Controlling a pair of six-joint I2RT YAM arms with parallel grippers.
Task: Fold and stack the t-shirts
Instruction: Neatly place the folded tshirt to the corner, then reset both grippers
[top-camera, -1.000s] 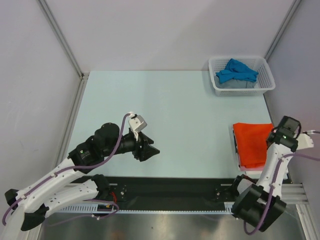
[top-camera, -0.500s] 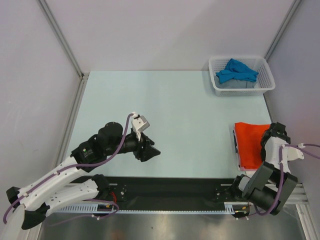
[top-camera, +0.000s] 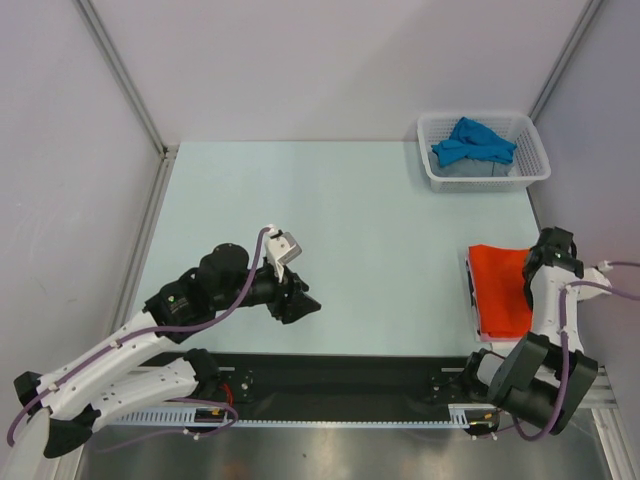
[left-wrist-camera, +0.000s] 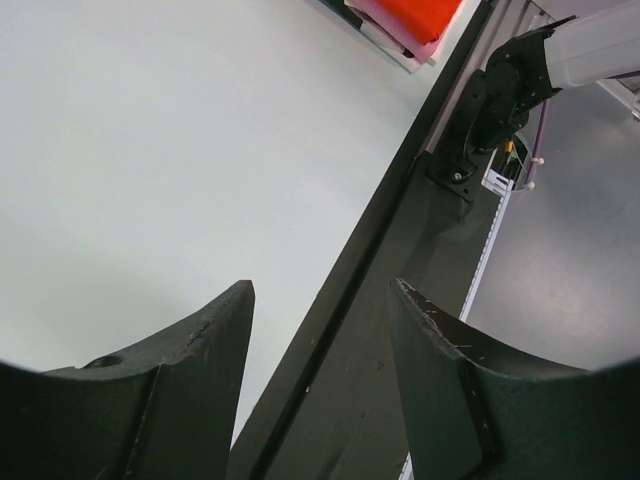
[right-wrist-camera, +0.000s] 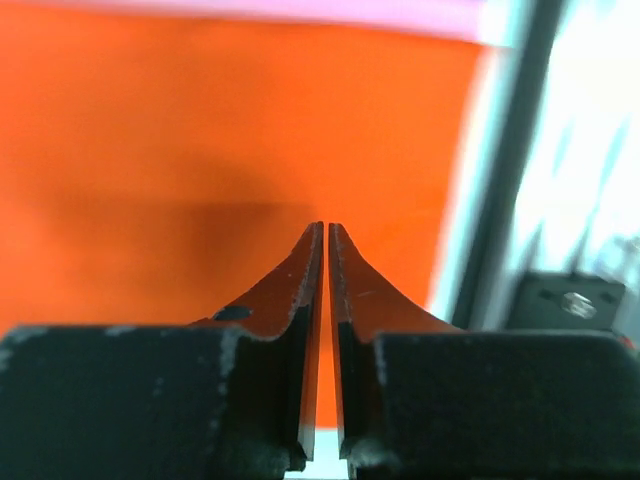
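Note:
A folded orange-red t-shirt (top-camera: 500, 290) lies at the table's right edge on top of a pink t-shirt whose edge (top-camera: 468, 292) shows along its left side. The blue t-shirt (top-camera: 472, 142) is bunched in the white basket (top-camera: 530, 170) at the back right. My right gripper (top-camera: 540, 268) hangs just over the orange-red shirt (right-wrist-camera: 200, 130); its jaws (right-wrist-camera: 327, 228) are shut with nothing between them. A pink strip (right-wrist-camera: 300, 10) shows beyond the orange cloth. My left gripper (top-camera: 305, 300) is open and empty, high over the table's near edge (left-wrist-camera: 320, 290).
A black rail (left-wrist-camera: 400, 220) runs along the table's near edge in front of the arm bases. In the left wrist view the folded shirts (left-wrist-camera: 425, 12) sit far off at the top. Grey walls and metal posts close in the sides.
The right gripper has come down a little over the orange-red shirt, with the arm folding up more steeply. The left arm has hardly moved.

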